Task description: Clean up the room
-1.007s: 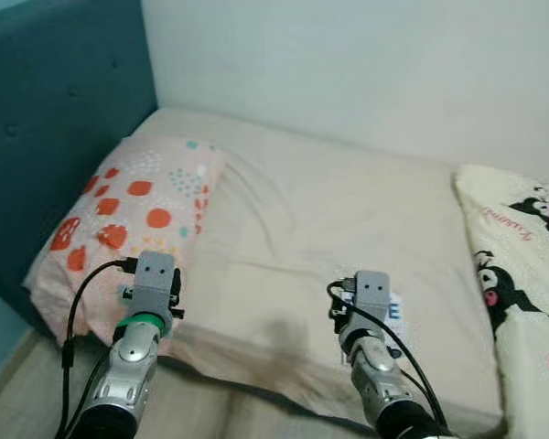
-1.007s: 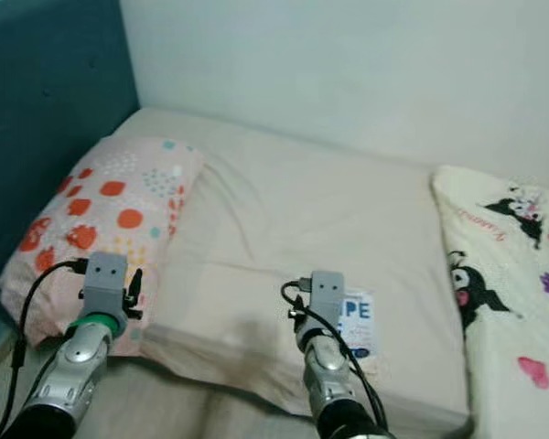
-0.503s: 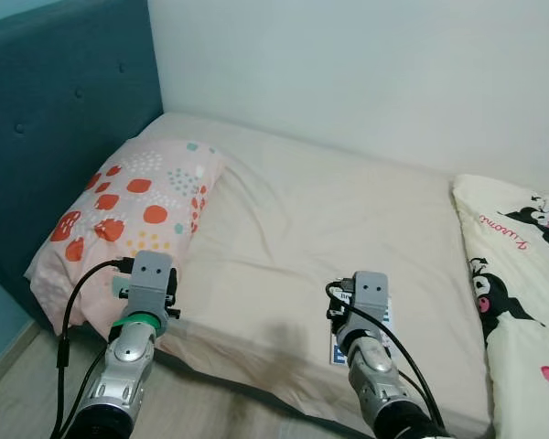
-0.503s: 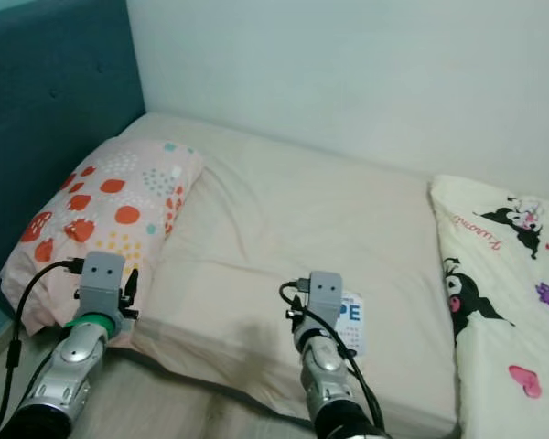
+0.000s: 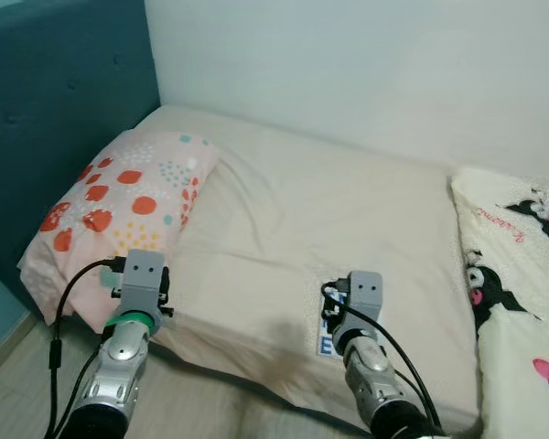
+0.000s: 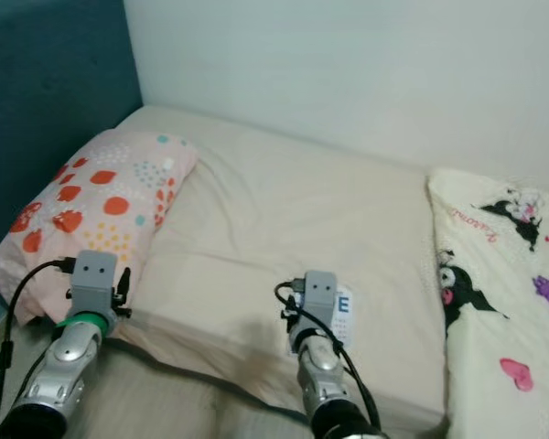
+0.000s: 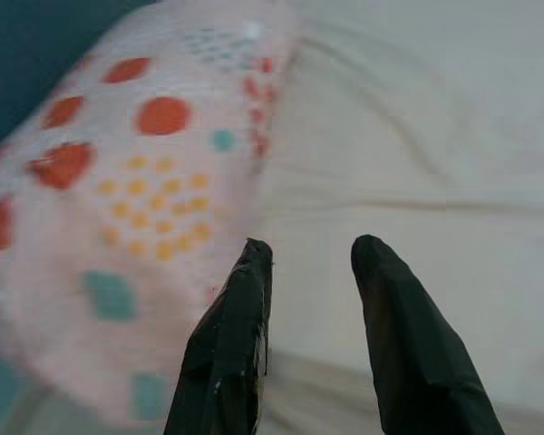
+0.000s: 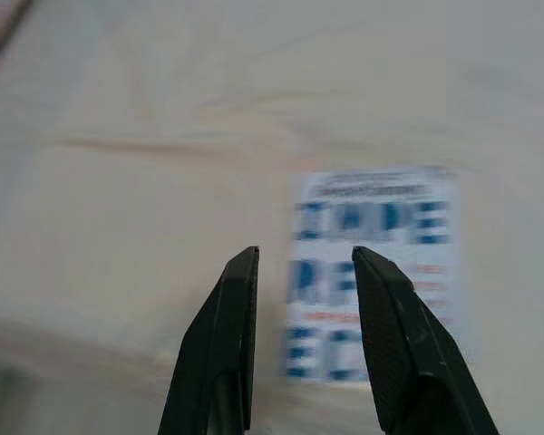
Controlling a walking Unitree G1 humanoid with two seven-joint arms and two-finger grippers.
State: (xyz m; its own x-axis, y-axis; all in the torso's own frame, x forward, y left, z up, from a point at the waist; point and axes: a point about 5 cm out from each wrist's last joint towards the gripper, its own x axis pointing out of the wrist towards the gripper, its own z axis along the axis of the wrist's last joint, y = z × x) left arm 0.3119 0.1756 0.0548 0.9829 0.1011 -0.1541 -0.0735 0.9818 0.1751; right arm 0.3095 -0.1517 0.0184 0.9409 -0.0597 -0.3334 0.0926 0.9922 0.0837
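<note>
From the head camera I see the bed (image 5: 348,210) with a spotted pillow (image 5: 119,197) against the teal headboard (image 5: 46,110) and a cartoon-print blanket (image 5: 522,274) on the far right; a white leaflet with blue lettering (image 6: 342,315) lies flat near the mattress edge, just ahead of my right arm. In the left wrist view, my left gripper (image 7: 310,258) hangs spread beside the pillow's edge, holding nothing. In the right wrist view, my right gripper (image 8: 304,263) is parted and empty just short of the leaflet (image 8: 374,272). I judge the leaflet is the pickup: I should come in low, press one finger under its near edge, and pinch gently so the thin sheet doesn't slide.
</note>
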